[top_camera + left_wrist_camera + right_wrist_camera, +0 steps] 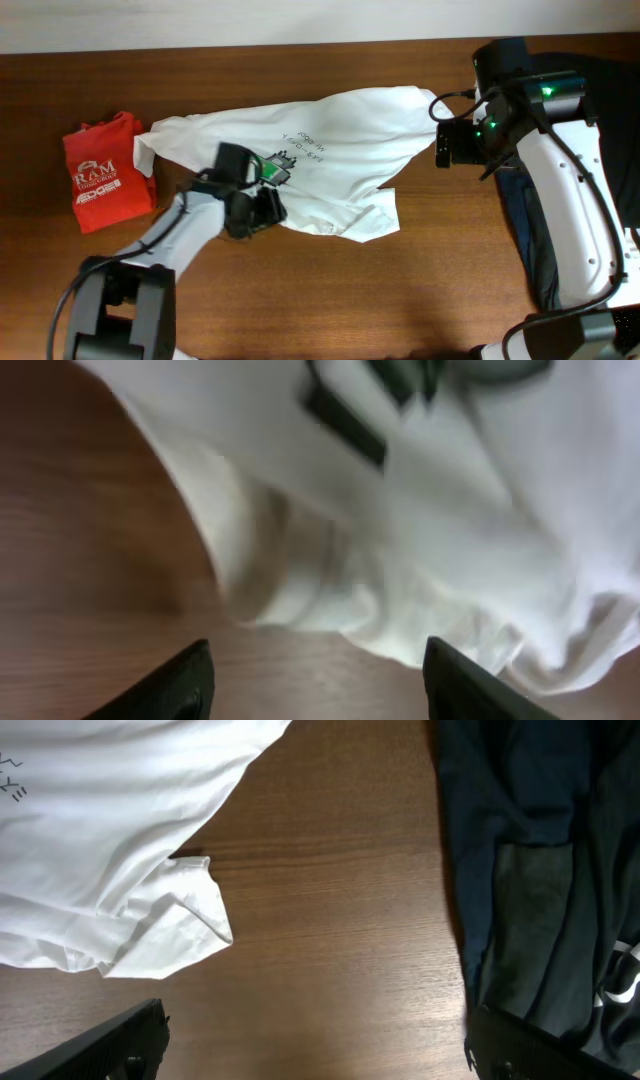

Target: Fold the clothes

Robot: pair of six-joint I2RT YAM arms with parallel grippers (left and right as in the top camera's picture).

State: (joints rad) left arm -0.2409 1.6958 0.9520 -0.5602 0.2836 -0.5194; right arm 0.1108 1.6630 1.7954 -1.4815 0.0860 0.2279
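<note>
A white T-shirt (340, 140) with small dark lettering and a green square print lies spread and rumpled across the table's middle. My left gripper (252, 212) hovers over its front hem, open and empty; the left wrist view shows the white cloth (440, 540) just beyond the open fingers (315, 685). My right gripper (452, 142) is open and empty by the shirt's right sleeve; its wrist view shows that sleeve (180, 920) on the left, bare wood between the fingers (315, 1045). A folded red shirt (105, 172) with white lettering lies at the far left.
A pile of navy and black clothes (520, 210) lies at the right edge under the right arm, also in the right wrist view (540, 870). The wooden table (400, 290) stretches toward the front edge.
</note>
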